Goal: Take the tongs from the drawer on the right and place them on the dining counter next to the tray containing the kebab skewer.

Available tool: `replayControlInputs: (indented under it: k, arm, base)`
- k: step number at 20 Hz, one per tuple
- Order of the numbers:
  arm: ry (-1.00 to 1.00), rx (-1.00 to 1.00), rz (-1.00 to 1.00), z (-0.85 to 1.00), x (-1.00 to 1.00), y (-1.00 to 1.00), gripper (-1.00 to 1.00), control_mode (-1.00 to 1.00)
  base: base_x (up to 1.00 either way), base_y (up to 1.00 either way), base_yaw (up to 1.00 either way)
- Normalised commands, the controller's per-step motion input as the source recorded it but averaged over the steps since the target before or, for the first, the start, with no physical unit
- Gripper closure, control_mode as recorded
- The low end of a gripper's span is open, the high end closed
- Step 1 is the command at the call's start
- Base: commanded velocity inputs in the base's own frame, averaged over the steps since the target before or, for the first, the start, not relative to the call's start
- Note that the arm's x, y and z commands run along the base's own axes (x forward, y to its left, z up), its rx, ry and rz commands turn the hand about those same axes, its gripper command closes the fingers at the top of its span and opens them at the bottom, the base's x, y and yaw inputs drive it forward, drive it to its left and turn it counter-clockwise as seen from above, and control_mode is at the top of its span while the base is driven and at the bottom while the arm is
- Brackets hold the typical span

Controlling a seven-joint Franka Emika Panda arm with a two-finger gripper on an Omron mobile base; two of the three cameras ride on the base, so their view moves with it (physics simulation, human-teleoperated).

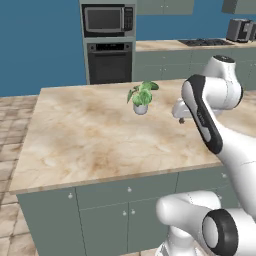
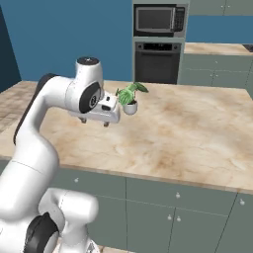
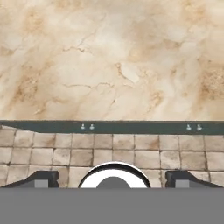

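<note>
- The gripper [image 2: 94, 122] is hovering above the floor in front of a marbled island tabletop [image 1: 90, 140], pointing down, with its jaws standing wide apart and holding nothing.
- In the hand view the two fingertips [image 3: 41, 178] are sitting far apart at the bottom, with floor tiles [image 3: 61, 151] just beyond them, then the tabletop's front edge.
- Below that edge, grey-green cabinet fronts [image 1: 125, 200] with small pale knobs are running along the island's near side; which of them is the drawer I cannot tell, and all are looking closed.
- The tongs are presumably lying inside a closed drawer, so their direction and long axis cannot be judged.
- The next move likely means coming down in front of the near edge to a knob.
- Farther off, a potted plant [image 1: 141, 98] is standing on the tabletop, just beyond the hand.
- Farthest, an oven [image 1: 109, 62] and microwave [image 1: 107, 20] are lining the blue wall.
</note>
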Motion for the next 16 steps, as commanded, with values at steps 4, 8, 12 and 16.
replayControlInputs:
  k: [4, 8, 12, 16]
  arm:
    - [-0.01, 0.13, -0.27, -0.42, -0.33, -0.82, -1.00, -1.00]
    - [-0.04, 0.24, -0.36, -0.47, -0.06, -0.96, -1.00, -1.00]
    - [0.00, 0.31, -0.41, -0.38, 0.00, -1.00, -1.00, -1.00]
    - [-0.02, 0.33, -0.41, -0.50, 0.00, -1.00, -1.00, -1.00]
  base:
    - [0.00, 0.00, 0.00]
    - [0.00, 0.00, 0.00]
    - [0.00, 0.00, 0.00]
    - [0.00, 0.00, 0.00]
